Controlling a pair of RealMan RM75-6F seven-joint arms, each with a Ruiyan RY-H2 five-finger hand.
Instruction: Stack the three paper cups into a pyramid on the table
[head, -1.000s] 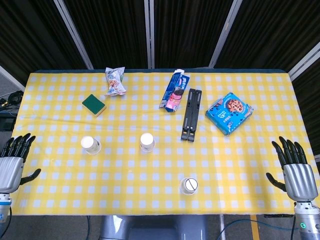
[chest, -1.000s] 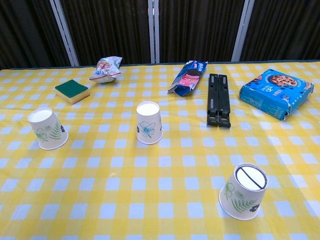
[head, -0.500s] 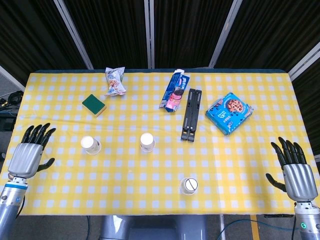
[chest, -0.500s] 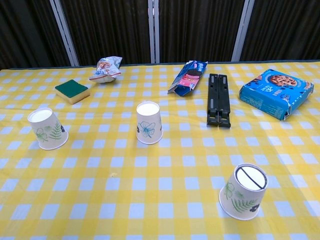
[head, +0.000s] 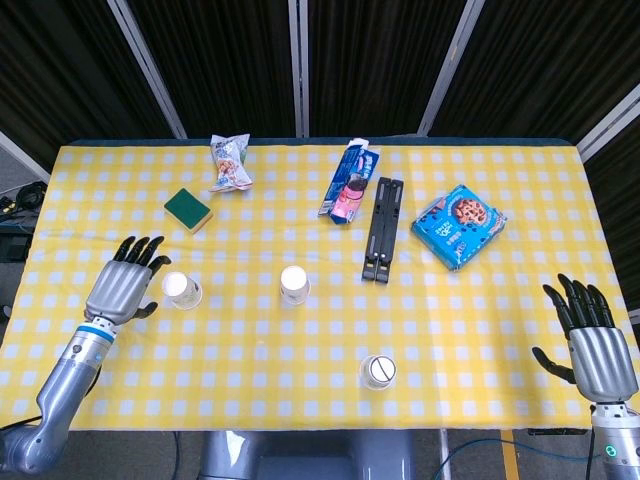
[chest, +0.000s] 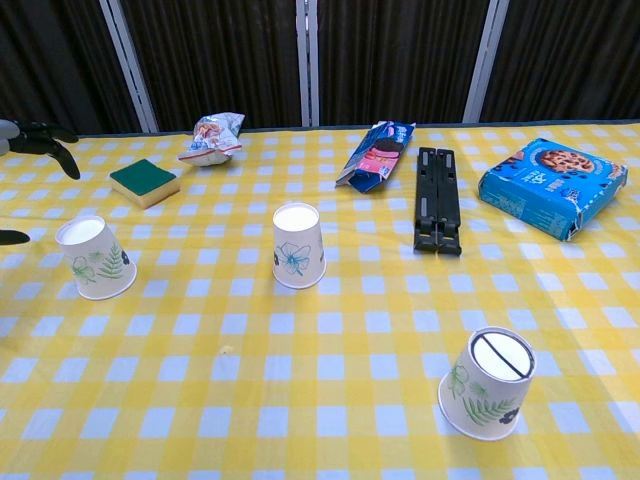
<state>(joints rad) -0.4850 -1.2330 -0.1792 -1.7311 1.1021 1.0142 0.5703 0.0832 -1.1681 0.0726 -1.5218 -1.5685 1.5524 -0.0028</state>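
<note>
Three paper cups, all upside down, apart from one another on the yellow checked bench (head: 500, 330). Left cup (head: 181, 290) near the left edge; middle cup (head: 294, 284) near the centre; near cup (head: 379, 372), a dark line across its base, by the front edge.

Left hand (head: 122, 286): a second ago at the left edge, now moved in over the bench and just beside the left cup, fingers spread, holding nothing; whether it touches the cup cannot be told.

Right hand (head: 592, 340): unchanged at the front right corner, fingers spread, empty.

Along the far side, none moved: sponge (head: 188, 209), snack bag (head: 230, 163), cookie pack (head: 349, 180), black stand (head: 383, 230), cookie box (head: 459, 225).
</note>
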